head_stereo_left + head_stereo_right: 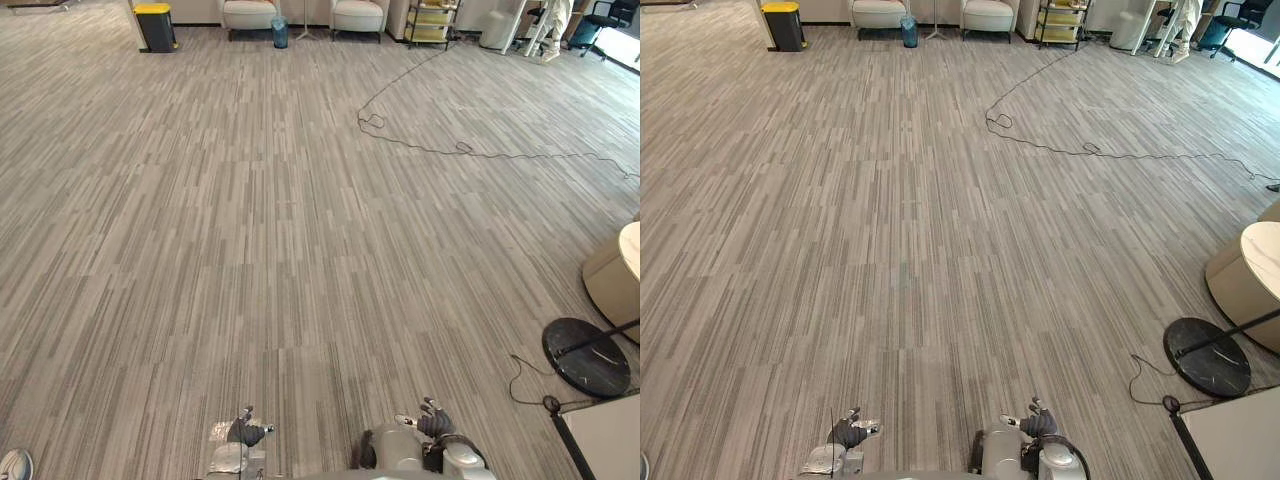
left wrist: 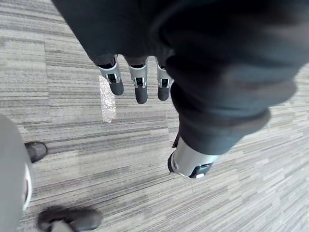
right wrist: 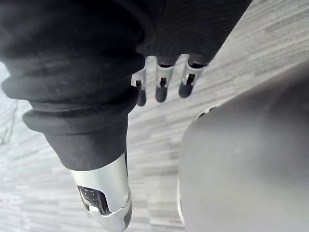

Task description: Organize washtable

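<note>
While both hands, left hand (image 1: pixel 246 432) and right hand (image 1: pixel 434 423), hang slack-fingered and empty over striped carpet (image 1: pixel 250 230), no washtable is visible (beige round furniture (image 1: pixel 625 275) stands right); locate it first.

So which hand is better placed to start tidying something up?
Neither, really. The left hand and right hand both hang open and empty over striped carpet. If anything the right, since the round cream table and black lamp base lie on that side.
</note>
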### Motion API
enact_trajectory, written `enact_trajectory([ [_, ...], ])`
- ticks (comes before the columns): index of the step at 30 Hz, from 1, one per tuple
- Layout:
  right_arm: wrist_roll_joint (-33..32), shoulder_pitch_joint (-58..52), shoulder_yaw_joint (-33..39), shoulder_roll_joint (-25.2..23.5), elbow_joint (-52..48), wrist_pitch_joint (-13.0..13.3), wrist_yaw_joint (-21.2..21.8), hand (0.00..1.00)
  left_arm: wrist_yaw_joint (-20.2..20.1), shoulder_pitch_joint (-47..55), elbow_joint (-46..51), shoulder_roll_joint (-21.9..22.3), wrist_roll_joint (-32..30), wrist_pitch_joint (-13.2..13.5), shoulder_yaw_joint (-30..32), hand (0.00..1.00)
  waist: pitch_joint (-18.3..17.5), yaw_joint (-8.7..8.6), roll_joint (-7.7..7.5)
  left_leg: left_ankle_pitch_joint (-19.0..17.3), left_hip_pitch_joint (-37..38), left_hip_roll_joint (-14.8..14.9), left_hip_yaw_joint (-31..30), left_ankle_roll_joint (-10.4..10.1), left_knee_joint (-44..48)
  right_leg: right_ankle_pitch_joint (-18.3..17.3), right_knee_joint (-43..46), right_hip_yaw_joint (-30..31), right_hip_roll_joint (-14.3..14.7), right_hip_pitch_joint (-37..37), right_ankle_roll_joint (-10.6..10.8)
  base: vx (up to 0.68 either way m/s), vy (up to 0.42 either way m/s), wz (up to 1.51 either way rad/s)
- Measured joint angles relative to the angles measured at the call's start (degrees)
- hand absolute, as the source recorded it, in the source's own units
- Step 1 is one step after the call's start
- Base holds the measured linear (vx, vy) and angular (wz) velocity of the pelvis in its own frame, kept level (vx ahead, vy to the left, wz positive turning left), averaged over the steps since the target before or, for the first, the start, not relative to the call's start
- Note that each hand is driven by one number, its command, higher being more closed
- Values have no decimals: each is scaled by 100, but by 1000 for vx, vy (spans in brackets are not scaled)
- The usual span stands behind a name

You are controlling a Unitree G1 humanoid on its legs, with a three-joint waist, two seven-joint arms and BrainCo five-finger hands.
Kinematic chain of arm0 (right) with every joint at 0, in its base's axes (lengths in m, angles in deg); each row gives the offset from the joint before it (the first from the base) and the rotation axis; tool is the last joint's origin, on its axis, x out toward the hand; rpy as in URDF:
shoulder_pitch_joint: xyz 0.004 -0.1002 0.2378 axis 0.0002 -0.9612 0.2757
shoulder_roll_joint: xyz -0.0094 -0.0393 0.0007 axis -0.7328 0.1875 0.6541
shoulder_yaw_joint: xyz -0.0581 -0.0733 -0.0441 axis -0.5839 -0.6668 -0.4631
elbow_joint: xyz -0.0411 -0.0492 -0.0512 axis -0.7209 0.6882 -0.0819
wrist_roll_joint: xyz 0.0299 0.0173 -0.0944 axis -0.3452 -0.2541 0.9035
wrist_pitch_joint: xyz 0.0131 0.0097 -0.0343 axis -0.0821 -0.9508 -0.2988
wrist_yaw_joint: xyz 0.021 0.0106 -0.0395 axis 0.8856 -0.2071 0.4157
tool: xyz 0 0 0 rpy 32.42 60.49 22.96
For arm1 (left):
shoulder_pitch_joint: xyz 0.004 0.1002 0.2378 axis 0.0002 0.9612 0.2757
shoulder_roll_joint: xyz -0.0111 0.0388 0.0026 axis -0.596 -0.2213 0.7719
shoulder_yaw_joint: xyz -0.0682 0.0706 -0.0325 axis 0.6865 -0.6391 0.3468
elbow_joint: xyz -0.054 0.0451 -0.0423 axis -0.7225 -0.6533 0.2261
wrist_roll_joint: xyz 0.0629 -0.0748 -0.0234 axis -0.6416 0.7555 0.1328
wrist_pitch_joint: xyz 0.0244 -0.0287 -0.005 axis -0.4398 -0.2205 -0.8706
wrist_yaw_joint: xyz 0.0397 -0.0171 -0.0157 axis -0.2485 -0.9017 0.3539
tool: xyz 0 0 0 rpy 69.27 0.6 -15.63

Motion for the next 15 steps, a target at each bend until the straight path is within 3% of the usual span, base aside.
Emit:
enact_trajectory([
  [1, -36, 42, 30, 38, 0, 2, 35, 0, -1, -83, -85, 32, -1, -1, 30, 0, 75, 23, -44, -182, 240, -58, -128, -267, 14, 425, 94, 124, 16, -40, -380, 403, -54, -10],
  [2, 9, 102, 23, 101, 2, -7, 30, 0, -5, -61, -94, 137, -9, 0, 87, 0, 69, 14, 173, -195, 278, 123, -151, -302, 59, 279, 125, 170, 123, 10, -398, 397, -67, -17],
  [5, -8, 101, 255, 103, -37, 6, 61, 0, -10, -76, -92, 311, -107, 0, 130, 0, 85, -39, 359, -178, 83, 282, -243, -326, 522, 58, -27, 84, 245, 145, -344, 302, -134, 7],
  [7, -28, 55, 319, 80, -37, -16, 43, 0, -28, -134, -77, 355, -116, -1, 196, 0, 106, -29, 338, -150, -159, 524, -286, -379, 1391, -61, -279, -12, 325, 513, -296, 234, -147, 29],
  [9, -61, -85, 357, 28, -133, -32, 5, 0, -68, -118, 123, 469, -124, 2, 351, 0, 137, 33, 290, -156, -779, 979, -235, -473, 3115, -111, -653, -105, 445, 1064, -274, 177, -112, 19],
  [11, -73, -143, 405, 8, -196, -42, -29, 0, -107, -96, 191, 514, -129, 11, 343, 0, 123, 30, 307, -178, -1108, 1163, -143, -442, 3539, -125, -843, -127, 494, 1305, -273, 138, -48, -2],
  [13, -74, -163, 431, -2, -194, -43, -38, 0, -110, -97, 201, 530, -127, 15, 341, 0, 111, 28, 305, -201, -1234, 1125, -124, -437, 3095, -132, -951, -16, 473, 1439, -250, 140, 1, -25],
  [15, -91, -154, 547, -30, -92, -41, -37, 0, -108, -96, 178, 521, -127, 15, 335, 0, 102, 34, 297, -171, -1150, 880, -454, -479, 1726, -115, -892, 184, 398, 1489, -244, 179, 87, -43],
])
